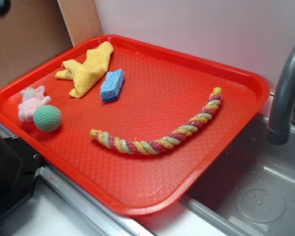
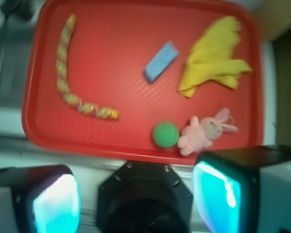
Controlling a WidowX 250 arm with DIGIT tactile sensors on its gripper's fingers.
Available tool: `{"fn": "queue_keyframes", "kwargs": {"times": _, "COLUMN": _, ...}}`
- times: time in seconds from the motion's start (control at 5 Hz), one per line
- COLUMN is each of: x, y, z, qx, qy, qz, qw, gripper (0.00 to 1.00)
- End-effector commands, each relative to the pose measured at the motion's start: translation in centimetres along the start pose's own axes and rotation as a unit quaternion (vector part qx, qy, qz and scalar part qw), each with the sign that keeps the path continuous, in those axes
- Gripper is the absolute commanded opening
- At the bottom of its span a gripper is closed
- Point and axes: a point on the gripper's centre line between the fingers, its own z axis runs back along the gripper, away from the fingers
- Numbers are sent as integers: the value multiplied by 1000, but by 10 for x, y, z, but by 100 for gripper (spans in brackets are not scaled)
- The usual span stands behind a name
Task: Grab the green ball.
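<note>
A pale wall (image 1: 196, 29) backs a grey sink (image 1: 255, 191) with a dark faucet (image 1: 285, 93).

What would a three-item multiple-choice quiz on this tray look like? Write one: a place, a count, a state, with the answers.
1. Where does the green ball lie?
A. Touching the pink plush bunny
B. On top of the blue sponge
C. Inside the sink

2. How many things lie on the red tray?
A. Three
B. Five
C. Seven

3. What state is the claw in?
A. Shut on the ball
B. Shut on the rope
C. Open, holding nothing

Answers:
1 A, the ball sits against the bunny near the tray's edge.
2 B, ball, bunny, sponge, yellow cloth and braided rope.
3 C, the wrist view shows both fingers spread apart above the tray, with nothing between them.
</note>
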Motion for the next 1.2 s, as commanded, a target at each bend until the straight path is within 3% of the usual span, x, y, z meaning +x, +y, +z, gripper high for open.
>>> {"fn": "queue_keyframes", "kwargs": {"times": 0.0, "x": -14, "y": 16, "z": -47, "qx": -33, "qy": 47, "qz": -91, "qw": 994, "gripper": 100}}
{"fn": "queue_keyframes", "kwargs": {"times": 0.4, "x": -25, "y": 40, "z": -104, "qx": 6, "qy": 77, "qz": -142, "qw": 987, "gripper": 100}}
{"fn": "queue_keyframes", "kwargs": {"times": 0.6, "x": -22, "y": 54, "z": -132, "qx": -7, "qy": 82, "qz": -136, "qw": 987, "gripper": 100}}
{"fn": "queue_keyframes", "kwargs": {"times": 1.0, "x": -4, "y": 72, "z": -153, "qx": 7, "qy": 89, "qz": -119, "qw": 989, "gripper": 100}}
